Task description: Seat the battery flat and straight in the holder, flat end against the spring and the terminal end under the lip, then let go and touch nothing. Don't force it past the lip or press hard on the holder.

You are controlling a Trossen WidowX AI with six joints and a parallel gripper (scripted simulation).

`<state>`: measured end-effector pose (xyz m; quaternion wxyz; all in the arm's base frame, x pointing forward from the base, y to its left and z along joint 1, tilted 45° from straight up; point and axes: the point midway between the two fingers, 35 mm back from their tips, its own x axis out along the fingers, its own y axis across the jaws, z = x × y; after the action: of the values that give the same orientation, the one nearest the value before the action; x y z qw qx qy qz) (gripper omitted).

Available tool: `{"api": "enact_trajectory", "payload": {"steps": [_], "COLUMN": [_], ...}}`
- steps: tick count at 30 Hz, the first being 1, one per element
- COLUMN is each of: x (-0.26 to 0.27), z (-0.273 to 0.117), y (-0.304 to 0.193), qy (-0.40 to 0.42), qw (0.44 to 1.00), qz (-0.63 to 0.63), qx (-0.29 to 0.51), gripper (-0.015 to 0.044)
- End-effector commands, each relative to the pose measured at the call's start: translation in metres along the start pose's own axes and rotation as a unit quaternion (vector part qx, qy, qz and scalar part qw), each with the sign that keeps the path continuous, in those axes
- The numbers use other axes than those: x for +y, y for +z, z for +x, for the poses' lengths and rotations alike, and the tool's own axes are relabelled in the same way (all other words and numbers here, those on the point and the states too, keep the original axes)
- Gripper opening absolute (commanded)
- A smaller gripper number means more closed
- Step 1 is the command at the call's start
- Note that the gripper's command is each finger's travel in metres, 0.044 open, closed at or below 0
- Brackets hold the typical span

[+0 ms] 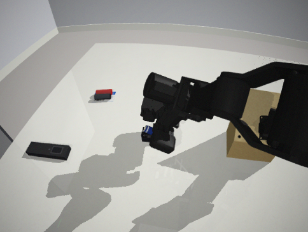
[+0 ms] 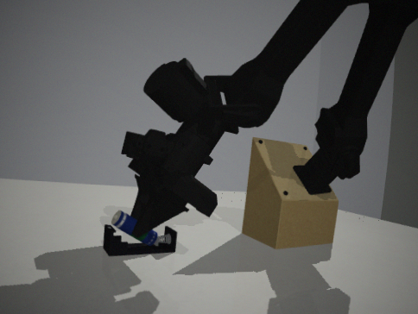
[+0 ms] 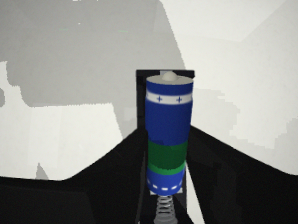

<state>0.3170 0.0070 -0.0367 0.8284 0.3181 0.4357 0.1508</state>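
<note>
The battery (image 1: 147, 129) (image 2: 125, 222) (image 3: 168, 120), blue with a green band, is tilted in the gripper (image 2: 141, 232) (image 3: 167, 151), which is shut on its lower half. Its terminal end is raised above the lip end of the black holder (image 1: 146, 137) (image 2: 144, 249) (image 3: 141, 102). Its flat end is low in the holder at the spring (image 2: 164, 240) (image 3: 164, 209) and seems to touch it. In the wrist view the battery sits slightly right of the holder's middle. Fingers hide much of the holder's sides; the battery hides part of its floor.
A tan wedge-shaped block (image 1: 235, 148) (image 2: 259, 203) stands right of the holder, near the arm's rear parts. In the top view a black box (image 1: 39, 150) lies at the left and a red and black object (image 1: 104, 92) lies farther back.
</note>
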Motion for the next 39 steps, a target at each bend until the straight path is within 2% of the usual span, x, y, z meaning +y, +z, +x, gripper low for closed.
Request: {"api": "enact_trajectory", "payload": {"steps": [1, 39], "x": [-0.001, -0.003], "z": [-0.001, -0.006], "y": [-0.005, -0.018], "qy": [-0.002, -0.010], "qw": [1.000, 1.000], "qz": [0.003, 0.003], "qx": [0.000, 0.017], "gripper": [0.0072, 0.0072]}}
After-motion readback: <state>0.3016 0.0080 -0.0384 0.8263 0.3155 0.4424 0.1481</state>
